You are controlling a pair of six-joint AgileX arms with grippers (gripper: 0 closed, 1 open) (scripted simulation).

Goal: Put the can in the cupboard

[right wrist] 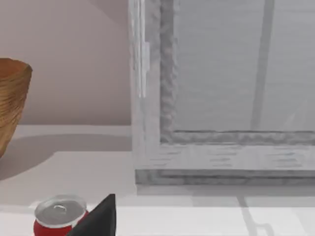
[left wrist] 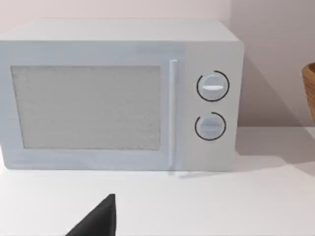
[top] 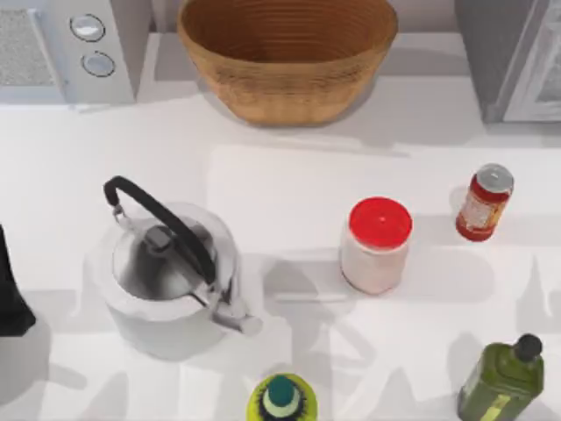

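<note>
The can (top: 484, 203) is a slim red cylinder with a silver top and pale label, standing upright on the right side of the table. It also sits low in the right wrist view (right wrist: 60, 216), beside a dark part of my right gripper (right wrist: 96, 219). The cupboard (top: 508, 53) is a grey cabinet at the back right corner, behind the can. Its white-framed door panel (right wrist: 221, 98) looms large in the right wrist view. My left arm (top: 10, 289) rests at the table's left edge. A dark part of my left gripper (left wrist: 96, 219) points at the microwave (left wrist: 123, 98).
A red-lidded white jar (top: 377, 244) stands left of the can. A steel kettle (top: 171, 272) sits mid-left and a wicker basket (top: 287, 53) at the back centre, with the microwave (top: 66, 48) back left. A green bottle (top: 504, 379) and a yellow-green bottle (top: 281, 399) line the front edge.
</note>
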